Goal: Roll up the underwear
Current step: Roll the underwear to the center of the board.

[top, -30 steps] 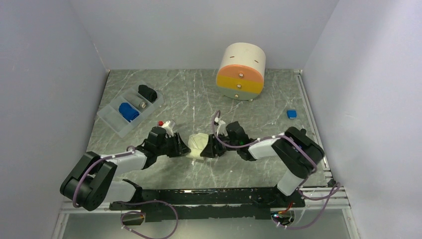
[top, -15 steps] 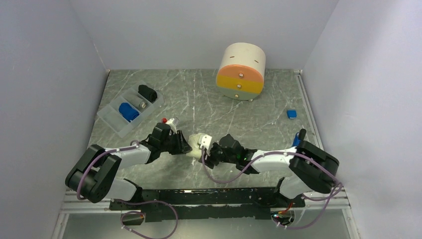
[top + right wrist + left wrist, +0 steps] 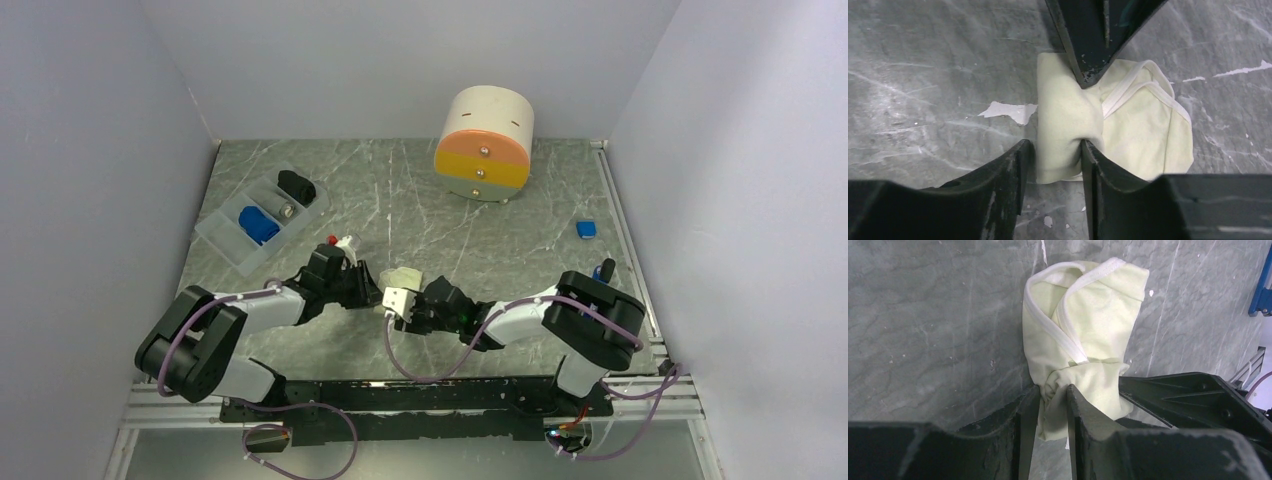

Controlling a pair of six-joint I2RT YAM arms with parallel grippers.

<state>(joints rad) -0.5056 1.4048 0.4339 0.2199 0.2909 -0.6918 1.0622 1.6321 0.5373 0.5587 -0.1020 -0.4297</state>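
Right gripper [image 3: 1058, 150] leftward on cream underwear [image 3: 1148, 125]

No text, label, brand, number or sign can be read in any of the views.
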